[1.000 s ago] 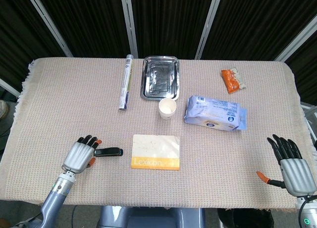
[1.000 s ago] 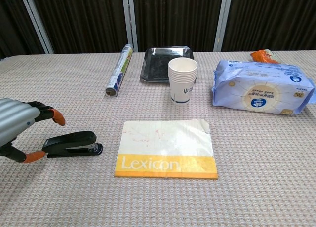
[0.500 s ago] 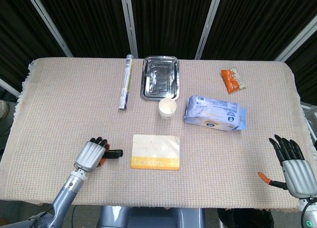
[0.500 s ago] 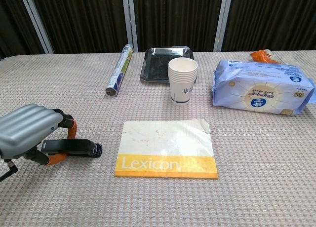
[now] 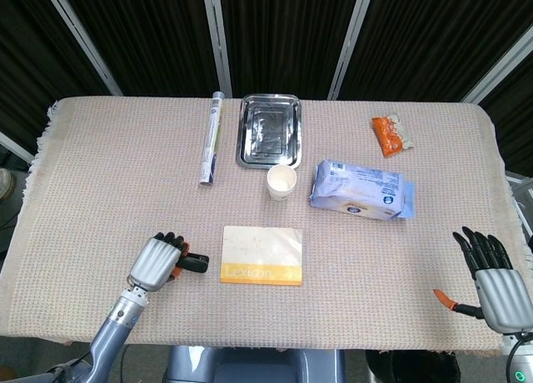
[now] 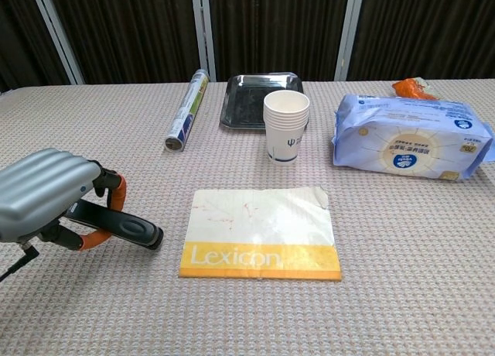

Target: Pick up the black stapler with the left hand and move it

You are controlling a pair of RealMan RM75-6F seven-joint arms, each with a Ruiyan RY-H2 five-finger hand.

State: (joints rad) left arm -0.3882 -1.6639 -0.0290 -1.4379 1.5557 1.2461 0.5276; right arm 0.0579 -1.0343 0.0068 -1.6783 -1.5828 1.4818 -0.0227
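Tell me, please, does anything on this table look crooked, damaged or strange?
Only the black stapler looks askew: the left hand grips it tilted, nose down toward the Lexicon pad. Nothing looks spilled or damaged.

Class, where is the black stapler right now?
In both views the stapler sits at the table's near left, gripped by the left hand, just left of the Lexicon pad.

A beige woven cloth (image 5: 100, 158) is seen under a black stapler (image 6: 116, 225), which is gripped by a silver left hand (image 6: 46, 193) with orange-tipped fingers (image 6: 117, 192). A cream pad (image 6: 261, 232) is banded in yellow with white "Lexicon" lettering. A pale blue packet (image 6: 410, 138), an orange wrapper (image 5: 391, 135) and a shiny steel tray (image 5: 270, 131) are also shown.
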